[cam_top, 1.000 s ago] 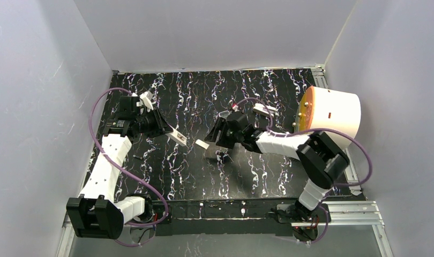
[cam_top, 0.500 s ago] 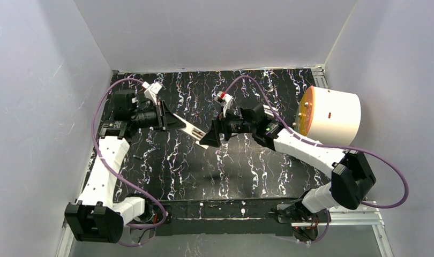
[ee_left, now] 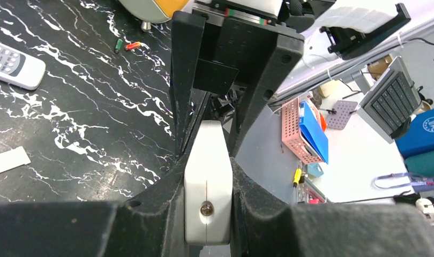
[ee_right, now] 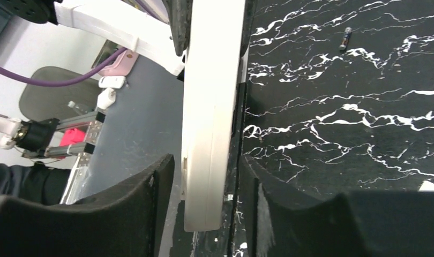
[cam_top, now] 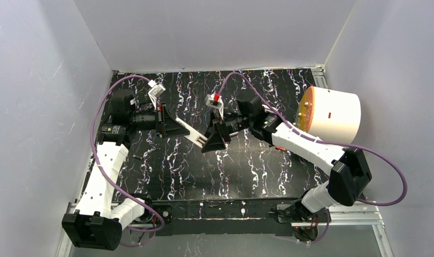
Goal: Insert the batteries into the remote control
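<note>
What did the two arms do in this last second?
The right arm swung left, bringing the right fingers around the free end of the white remote. The left fingers stayed clamped on it; the loose battery stayed on the table.

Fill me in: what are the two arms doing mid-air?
The left claw is shut on one end of a white remote, held up off the table. The right claw straddles the other end with a gap on one side, so it is not clamped. Batteries lie loose on the table.
</note>
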Tool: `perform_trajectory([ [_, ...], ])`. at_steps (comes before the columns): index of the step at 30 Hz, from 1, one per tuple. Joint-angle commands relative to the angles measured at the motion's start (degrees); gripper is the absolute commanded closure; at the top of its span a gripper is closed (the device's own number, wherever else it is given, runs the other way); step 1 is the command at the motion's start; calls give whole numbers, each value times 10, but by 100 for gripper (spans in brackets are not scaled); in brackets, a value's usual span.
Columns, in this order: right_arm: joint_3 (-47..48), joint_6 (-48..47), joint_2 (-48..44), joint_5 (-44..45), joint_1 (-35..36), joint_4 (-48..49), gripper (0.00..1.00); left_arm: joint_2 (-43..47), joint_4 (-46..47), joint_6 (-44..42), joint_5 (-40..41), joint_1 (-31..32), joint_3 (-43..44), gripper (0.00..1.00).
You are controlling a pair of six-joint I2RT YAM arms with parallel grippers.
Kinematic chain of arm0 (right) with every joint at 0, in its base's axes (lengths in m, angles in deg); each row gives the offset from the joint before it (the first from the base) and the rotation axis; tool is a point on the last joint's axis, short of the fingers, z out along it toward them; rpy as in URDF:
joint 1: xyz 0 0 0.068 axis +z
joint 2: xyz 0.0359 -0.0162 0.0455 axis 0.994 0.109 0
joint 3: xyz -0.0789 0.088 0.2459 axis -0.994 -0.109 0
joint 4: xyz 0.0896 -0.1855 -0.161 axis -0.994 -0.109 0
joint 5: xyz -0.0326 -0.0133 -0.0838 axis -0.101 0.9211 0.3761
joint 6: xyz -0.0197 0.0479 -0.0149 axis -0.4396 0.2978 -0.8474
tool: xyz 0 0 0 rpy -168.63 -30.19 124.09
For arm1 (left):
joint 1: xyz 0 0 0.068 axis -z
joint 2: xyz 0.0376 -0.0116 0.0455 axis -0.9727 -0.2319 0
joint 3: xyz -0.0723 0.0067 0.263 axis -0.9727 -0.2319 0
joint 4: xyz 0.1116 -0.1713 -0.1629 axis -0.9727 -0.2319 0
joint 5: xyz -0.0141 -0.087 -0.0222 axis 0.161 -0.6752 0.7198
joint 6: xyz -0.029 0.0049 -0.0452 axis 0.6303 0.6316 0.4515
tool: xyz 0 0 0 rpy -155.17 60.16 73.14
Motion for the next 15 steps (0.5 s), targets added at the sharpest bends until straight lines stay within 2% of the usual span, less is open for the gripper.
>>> perform_trajectory([
  [1, 36, 12, 7, -46, 0, 0, 50, 18, 3, -26, -45, 6, 7, 100],
  [4, 41, 34, 16, -54, 0, 19, 69, 24, -1, -32, -38, 7, 8, 98],
  [7, 40, 61, 24, -53, 0, 47, 87, 30, 3, -20, -27, 7, 11, 78],
  [9, 27, 98, 25, -39, 0, 92, 91, 39, 30, 8, -17, 7, 9, 53],
  [10, 18, 122, 24, -30, 0, 126, 92, 46, 55, 29, -12, 8, 5, 45],
  [12, -5, 187, 20, -1, 0, 202, 93, 65, 147, 89, 3, 8, -11, 35],
  [15, -42, 285, 17, 42, -1, 337, 94, 92, 321, 222, 40, 8, -54, 28],
])
